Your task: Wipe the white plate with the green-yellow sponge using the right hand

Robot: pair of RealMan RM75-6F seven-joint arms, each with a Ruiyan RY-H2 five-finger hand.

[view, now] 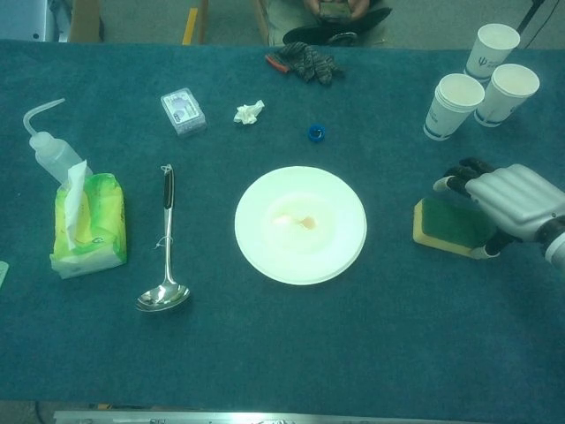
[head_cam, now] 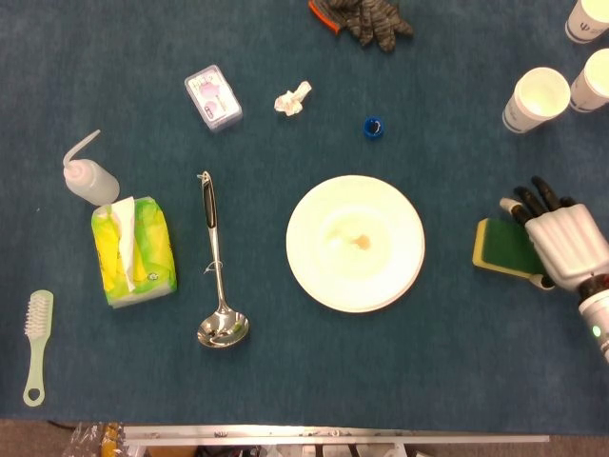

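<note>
The white plate (head_cam: 355, 243) (view: 300, 224) lies flat at the table's middle with a small brownish smear at its centre. The green-yellow sponge (head_cam: 502, 247) (view: 448, 226) lies green side up on the cloth, a short gap right of the plate. My right hand (head_cam: 563, 241) (view: 512, 201) hovers over the sponge's right end. Its fingers stretch out toward the far-left and its thumb lies against the sponge's near right corner. Nothing is lifted. My left hand is out of both views.
Three paper cups (head_cam: 536, 99) stand at the far right. A blue cap (head_cam: 373, 126) lies behind the plate. A ladle (head_cam: 217, 267), tissue pack (head_cam: 133, 250), squeeze bottle (head_cam: 89, 177), brush (head_cam: 36, 345), small box (head_cam: 213, 96), crumpled paper (head_cam: 292, 98) and gloves (head_cam: 366, 19) occupy the left and back.
</note>
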